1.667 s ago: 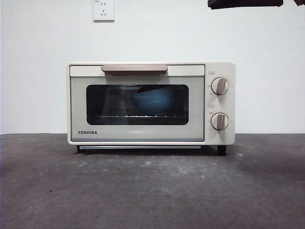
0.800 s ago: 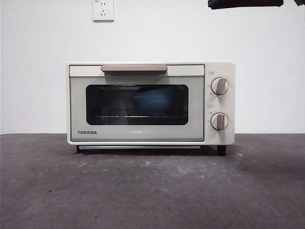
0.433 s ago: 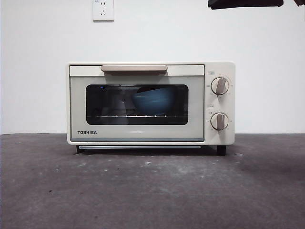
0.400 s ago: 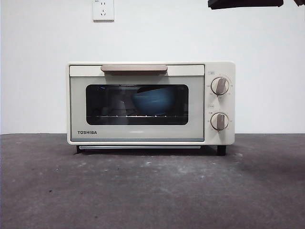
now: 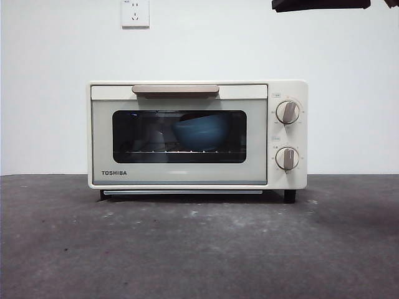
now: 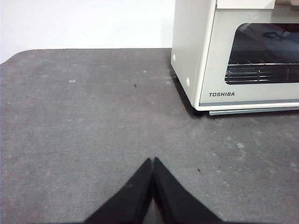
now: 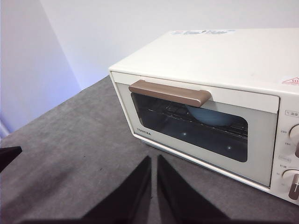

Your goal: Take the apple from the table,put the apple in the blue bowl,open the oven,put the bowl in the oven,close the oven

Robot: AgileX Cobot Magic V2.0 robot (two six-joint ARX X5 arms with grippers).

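The cream oven (image 5: pixel 187 175) stands at the back of the table (image 5: pixel 199 249) with its door closed and its beige handle (image 5: pixel 175 90) on top. Through the dark glass I see the blue bowl (image 5: pixel 199 132) on the rack inside, right of the middle. The apple does not show in any view. My left gripper (image 6: pixel 153 161) is shut and hovers over bare table, off the oven's (image 6: pixel 219 70) left front corner. My right gripper (image 7: pixel 154 159) is shut and held high in front of the oven (image 7: pixel 224 56), looking down at the bowl (image 7: pixel 210 116) behind the glass.
Two grey knobs (image 5: pixel 287 113) sit on the oven's right panel. A wall socket (image 5: pixel 135 12) is above the oven. A black arm tip (image 5: pixel 321 5) shows at the top right corner. A dark tip (image 7: pixel 8 156) pokes in at the right wrist view's edge.
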